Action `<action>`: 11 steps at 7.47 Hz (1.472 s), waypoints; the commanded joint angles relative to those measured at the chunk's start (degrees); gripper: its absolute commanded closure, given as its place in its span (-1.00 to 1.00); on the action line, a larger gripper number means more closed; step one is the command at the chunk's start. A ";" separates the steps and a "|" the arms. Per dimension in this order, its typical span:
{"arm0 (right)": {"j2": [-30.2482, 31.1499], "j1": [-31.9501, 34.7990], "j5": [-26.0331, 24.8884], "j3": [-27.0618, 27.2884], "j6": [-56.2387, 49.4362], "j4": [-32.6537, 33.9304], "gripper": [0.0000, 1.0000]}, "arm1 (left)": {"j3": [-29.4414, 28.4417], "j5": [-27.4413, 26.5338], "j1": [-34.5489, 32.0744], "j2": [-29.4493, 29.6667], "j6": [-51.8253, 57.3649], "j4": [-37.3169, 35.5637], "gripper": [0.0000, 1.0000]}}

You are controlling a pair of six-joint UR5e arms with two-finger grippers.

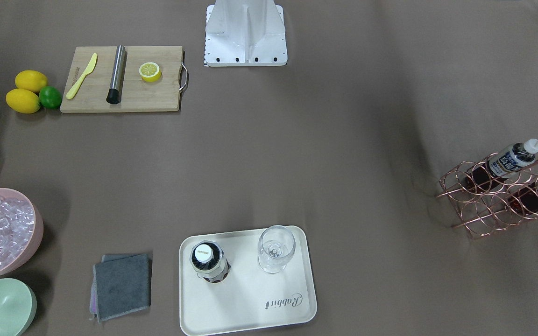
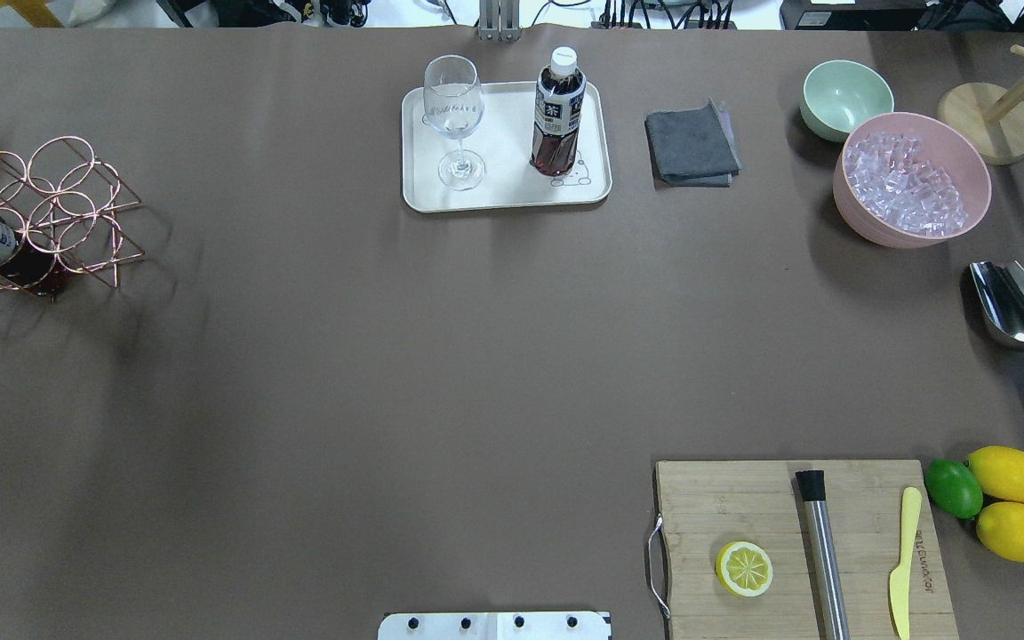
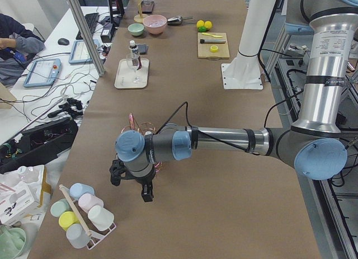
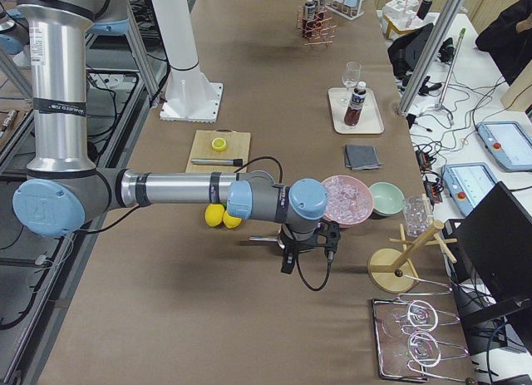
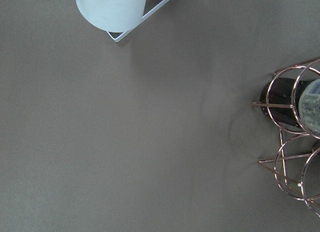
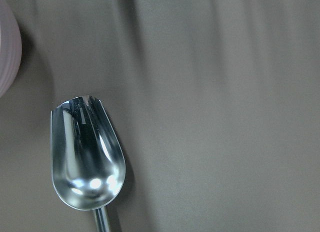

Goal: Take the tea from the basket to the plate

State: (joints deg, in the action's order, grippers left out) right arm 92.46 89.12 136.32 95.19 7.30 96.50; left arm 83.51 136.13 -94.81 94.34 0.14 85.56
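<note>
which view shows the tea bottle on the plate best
Overhead exterior: the tea bottle stands upright on the plate, cap, label and dark tea all visible. Front-facing looks down on its cap; both side views show it small and far; the wrist views miss it.

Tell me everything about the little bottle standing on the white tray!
The small clear plastic bottle holds dark brown tea and has a white screw cap and a white-and-dark-blue label. It stands upright, capped, on the cream-white rectangular tray, by its drawn bear. The stemmed clear glass stands beside it, apart. Only the tray touches it.
</note>
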 commanded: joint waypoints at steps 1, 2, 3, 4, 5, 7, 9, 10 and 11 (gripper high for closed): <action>0.00 0.00 0.00 -0.09 0.00 0.00 -1.00 | -1.16 0.36 0.41 0.23 -2.84 2.50 -0.98; 0.09 0.00 0.00 -0.09 0.00 0.00 -1.00 | -1.16 0.28 1.54 0.40 -4.16 2.94 -0.98; 0.09 0.00 0.00 -0.17 0.00 0.00 -1.00 | -1.77 0.10 2.77 0.40 -4.18 4.86 -0.98; 0.17 0.00 0.00 -0.09 0.00 0.00 -1.00 | -1.68 0.01 3.39 0.58 -4.61 5.14 -0.98; 0.26 0.00 0.00 -0.17 0.00 0.00 -1.00 | -1.34 0.10 3.49 0.49 -6.27 5.31 -0.98; 0.44 0.00 -0.09 0.26 0.00 0.00 -1.00 | -0.54 0.19 3.49 -0.04 -6.29 5.40 -0.98; 0.44 0.00 -0.26 0.18 0.00 0.00 -1.00 | -0.54 0.10 3.40 -0.12 -6.11 5.32 -0.96; 0.44 0.00 -0.26 0.26 0.00 0.00 -1.00 | -0.54 0.01 3.49 -0.12 -6.29 5.31 -0.96; 0.44 0.00 -0.26 0.18 0.00 0.00 -1.00 | -0.54 0.01 3.49 -0.12 -6.20 5.31 -0.95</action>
State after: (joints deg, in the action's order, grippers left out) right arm 92.89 89.12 136.07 95.40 7.30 96.50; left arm 82.97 136.20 -91.37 94.23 -6.09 90.89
